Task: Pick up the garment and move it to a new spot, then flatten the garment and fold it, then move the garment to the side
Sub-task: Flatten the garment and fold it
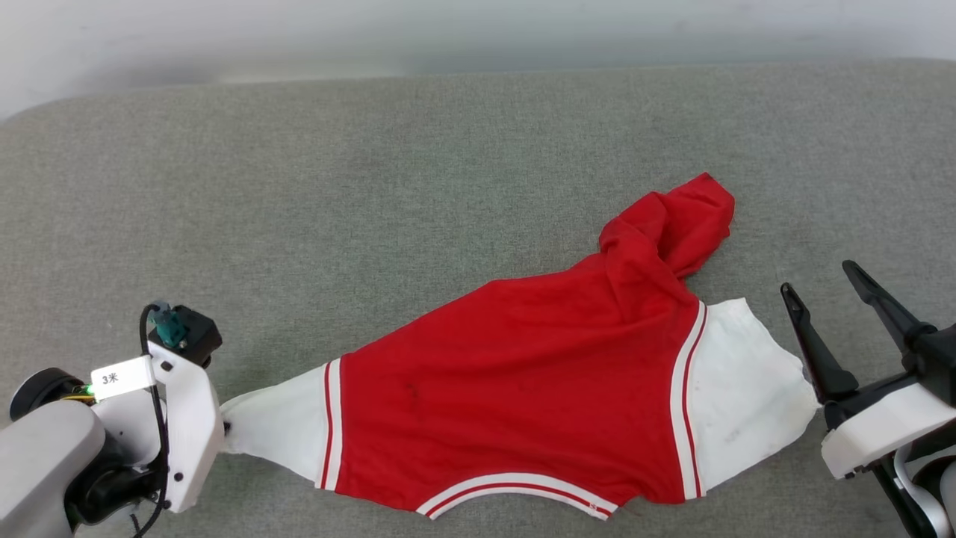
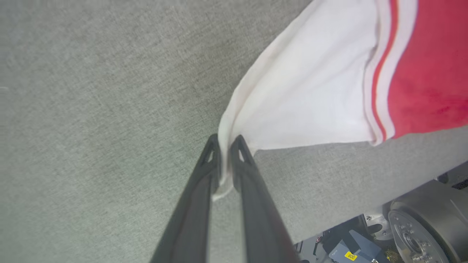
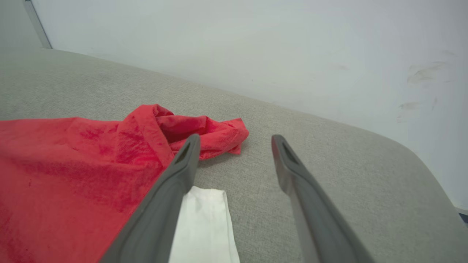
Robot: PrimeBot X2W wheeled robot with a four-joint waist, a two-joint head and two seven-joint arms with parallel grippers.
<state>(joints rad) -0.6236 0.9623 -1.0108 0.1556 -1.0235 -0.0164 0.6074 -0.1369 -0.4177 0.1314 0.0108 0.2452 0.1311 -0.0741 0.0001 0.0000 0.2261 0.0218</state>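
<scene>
The garment (image 1: 515,373) is lying half spread on the grey surface (image 1: 373,187), one red corner bunching up; light and limp, it is probably best taken at the sleeve tips. The left gripper (image 2: 225,144) is pinching one white sleeve's tip, while the right gripper (image 1: 819,278) is hovering spread beside the other.

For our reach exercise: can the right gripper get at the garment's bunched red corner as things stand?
Probably yes: the right gripper is open, and bare grey surface lies between it and the garment's bunched corner.
</scene>
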